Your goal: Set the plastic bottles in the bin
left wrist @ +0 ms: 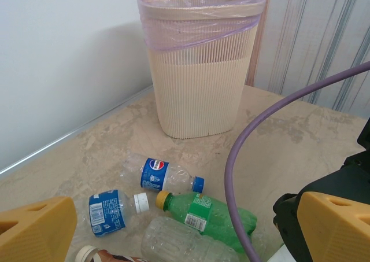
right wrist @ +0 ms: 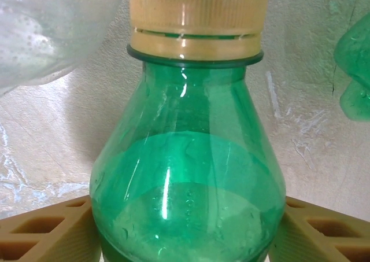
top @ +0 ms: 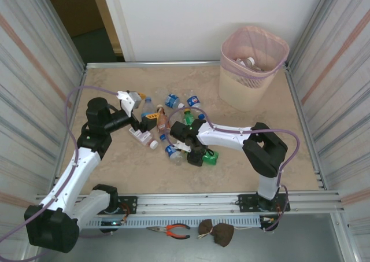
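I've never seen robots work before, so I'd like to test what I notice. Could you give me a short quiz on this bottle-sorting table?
1. True or false: the bin lies tipped on its side.
2. What sits between the jaws of the right gripper? A) a green bottle B) a glass jar C) a spoon
3. Are the jaws of the left gripper open or shut?

Key:
1. False. The bin stands upright.
2. A. It is the green bottle with the yellowish cap.
3. Open. The jaws are spread wide.
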Motion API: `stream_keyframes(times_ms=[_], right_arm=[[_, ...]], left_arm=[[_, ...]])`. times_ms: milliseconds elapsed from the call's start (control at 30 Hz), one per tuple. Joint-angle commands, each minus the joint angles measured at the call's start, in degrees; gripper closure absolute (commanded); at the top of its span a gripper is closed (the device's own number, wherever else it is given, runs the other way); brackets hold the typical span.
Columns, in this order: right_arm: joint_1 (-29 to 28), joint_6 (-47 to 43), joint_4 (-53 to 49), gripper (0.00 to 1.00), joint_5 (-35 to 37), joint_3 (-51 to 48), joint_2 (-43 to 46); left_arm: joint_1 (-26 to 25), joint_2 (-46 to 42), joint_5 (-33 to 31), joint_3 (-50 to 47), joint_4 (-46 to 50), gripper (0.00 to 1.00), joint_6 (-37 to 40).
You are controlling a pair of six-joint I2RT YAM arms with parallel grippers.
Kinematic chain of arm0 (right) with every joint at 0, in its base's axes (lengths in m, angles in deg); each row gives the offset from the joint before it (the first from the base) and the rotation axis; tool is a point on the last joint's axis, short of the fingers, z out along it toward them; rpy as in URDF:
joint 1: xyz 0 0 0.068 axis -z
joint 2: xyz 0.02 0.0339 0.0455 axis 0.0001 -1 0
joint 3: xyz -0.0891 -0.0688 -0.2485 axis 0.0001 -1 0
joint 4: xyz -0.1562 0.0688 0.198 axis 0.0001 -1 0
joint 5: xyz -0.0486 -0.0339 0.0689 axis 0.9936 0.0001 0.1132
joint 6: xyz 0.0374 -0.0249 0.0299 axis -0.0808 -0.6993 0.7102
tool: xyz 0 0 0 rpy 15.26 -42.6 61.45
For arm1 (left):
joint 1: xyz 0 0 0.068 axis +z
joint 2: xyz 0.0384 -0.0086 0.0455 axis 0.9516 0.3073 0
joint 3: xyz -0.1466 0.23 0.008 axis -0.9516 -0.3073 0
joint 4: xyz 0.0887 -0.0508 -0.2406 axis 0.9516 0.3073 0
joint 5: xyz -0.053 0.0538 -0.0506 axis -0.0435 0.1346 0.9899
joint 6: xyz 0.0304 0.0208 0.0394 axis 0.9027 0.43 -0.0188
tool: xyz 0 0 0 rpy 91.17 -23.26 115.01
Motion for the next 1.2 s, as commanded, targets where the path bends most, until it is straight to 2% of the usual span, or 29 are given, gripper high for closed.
stream_keyframes(times_ms=[0,467,667,867,1167], right_arm=[[-0.2,1.0,-2.1,0.34,0.7,-0.8,2.9],[1.5,1.6,-3.1,0.40,-0.3,-3.0,7.7],[4.6,3.6,-1.8,0.40,-4.5,-3.8,12.6],[9.9,8.0,1.9,0.40,-11.7,-3.9,19.9],[21.7,17.2,8.6,0.41,-23.2,-2.6,29.9]], left_arm=[[-0.6,-0.4,0.6,0.4,-1.1,0.01,-0.2],[-0.5,-0.3,0.7,0.4,-1.2,0.01,-0.3],[-0.6,-0.2,0.8,0.3,-1.2,0.01,-0.2],[-0.6,-0.1,0.9,0.5,-1.2,0.01,-0.2],[-0.5,0.1,0.8,0.5,-1.3,0.01,-0.2]])
